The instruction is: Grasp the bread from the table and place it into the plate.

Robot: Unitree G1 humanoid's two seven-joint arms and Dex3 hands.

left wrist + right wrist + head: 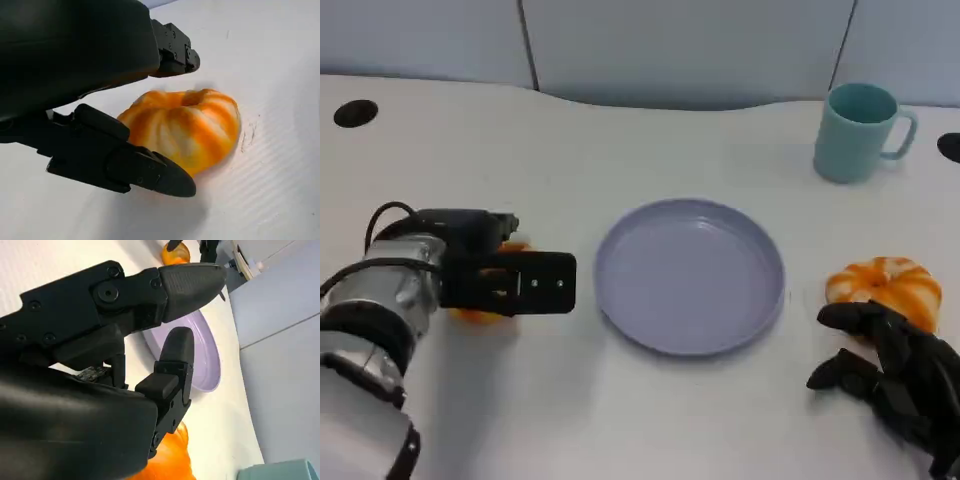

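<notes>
Left wrist view shows a bread (187, 127), a round orange bun with pale stripes and a dimpled top, lying on the white table (280, 190) between the fingers (145, 172) of the left hand (505, 275), which are spread on either side of it; whether they touch it I cannot tell. Seen from the head, this bread sits at 9 o'clock of the lavender plate (690, 275). A second, like bread (885, 285) lies at 3 o'clock of the plate, just beyond the right hand (890, 375), whose fingers are apart and hold nothing.
</notes>
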